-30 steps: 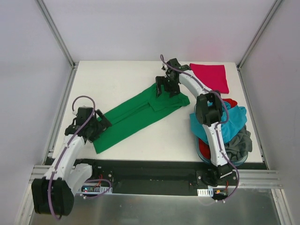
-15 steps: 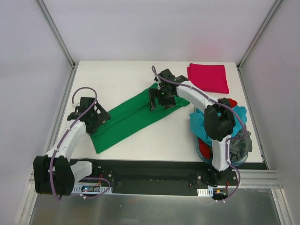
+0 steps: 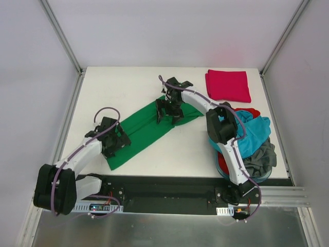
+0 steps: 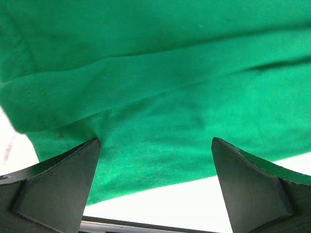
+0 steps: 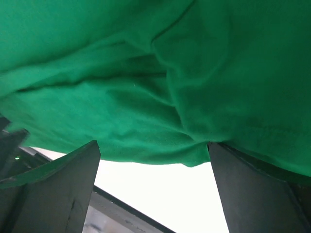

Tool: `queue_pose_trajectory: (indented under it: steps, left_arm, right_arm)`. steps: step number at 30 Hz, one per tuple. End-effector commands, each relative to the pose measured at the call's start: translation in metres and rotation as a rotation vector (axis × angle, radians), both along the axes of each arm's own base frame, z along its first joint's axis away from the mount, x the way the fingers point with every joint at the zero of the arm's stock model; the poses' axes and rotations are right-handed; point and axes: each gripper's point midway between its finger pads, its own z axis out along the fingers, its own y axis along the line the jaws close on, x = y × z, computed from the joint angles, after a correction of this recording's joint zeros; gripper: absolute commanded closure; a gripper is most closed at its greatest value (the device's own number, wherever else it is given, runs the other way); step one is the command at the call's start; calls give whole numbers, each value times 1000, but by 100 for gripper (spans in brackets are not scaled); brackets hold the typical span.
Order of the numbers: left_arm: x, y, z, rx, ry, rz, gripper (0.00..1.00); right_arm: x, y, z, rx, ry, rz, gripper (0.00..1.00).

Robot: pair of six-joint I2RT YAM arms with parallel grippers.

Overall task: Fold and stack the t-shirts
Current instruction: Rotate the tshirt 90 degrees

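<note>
A bright green t-shirt (image 3: 144,128) lies folded into a long diagonal strip across the table middle. My left gripper (image 3: 116,142) is open at the strip's near left end; the left wrist view shows green cloth (image 4: 155,73) between its spread fingers, midpoint (image 4: 155,145). My right gripper (image 3: 167,110) is open over the strip's far right part, with bunched green cloth (image 5: 146,58) above its gap (image 5: 153,145). A crimson-pink t-shirt (image 3: 227,85) lies folded at the far right. Teal (image 3: 254,134), red (image 3: 250,112) and dark grey (image 3: 262,157) shirts are heaped at the right.
The heaped shirts sit in a round blue tub (image 3: 221,164) at the table's near right. Metal frame posts stand at the far corners. A black rail runs along the near edge (image 3: 169,182).
My left gripper has moved right and nearer along the shirt's near end. My right gripper has moved left, from the shirt's far right end toward its middle. The shirt's far end has shifted slightly left.
</note>
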Motion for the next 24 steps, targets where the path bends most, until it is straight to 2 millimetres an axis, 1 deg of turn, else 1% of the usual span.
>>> queue_pose_trajectory:
  steps: [1, 3, 6, 8, 10, 11, 13, 14, 16, 17, 19, 21, 23, 24]
  left_arm:
    - [-57, -43, -21, -128, 112, -64, 1]
    - [-70, -68, -19, -179, 113, -138, 1]
    - [-80, -108, -10, -242, 113, -229, 1]
    - [-89, -142, 0, -258, 98, -328, 1]
    - [-89, -173, 14, -262, 69, -423, 1]
    - [-89, -185, 16, -248, 59, -464, 1]
    - [-84, -204, 21, -231, 48, -522, 1]
    - [-81, -210, 22, -226, 46, -535, 1]
    - [-74, -219, 28, -230, 26, -557, 1]
    - [-70, -224, 35, -232, 1, -574, 1]
    - [-66, -234, 52, -243, -63, -621, 1]
    - [-66, -239, 69, -265, -115, -669, 1]
    - [-68, -237, 88, -288, -179, -706, 1]
    - [-69, -231, 93, -286, -203, -709, 1]
  right_arm:
    - [27, -20, -12, -5, 66, -33, 4]
    - [48, -18, -9, 14, 40, -33, 4]
    - [79, -14, -1, 77, -31, -39, 4]
    - [101, -10, 7, 141, -110, -36, 4]
    - [126, -11, 14, 173, -206, -56, 4]
    - [134, -10, 17, 187, -242, -54, 4]
    - [149, -3, 32, 230, -297, -50, 4]
    - [152, 0, 39, 254, -309, -44, 4]
    - [148, 7, 52, 304, -306, -22, 4]
    - [147, 6, 59, 305, -330, 4, 4]
    - [148, -9, 67, 234, -377, -5, 4]
    - [147, -25, 80, 161, -428, -6, 4]
    - [143, -40, 96, 98, -462, -11, 4]
    - [138, -46, 103, 75, -461, -16, 4]
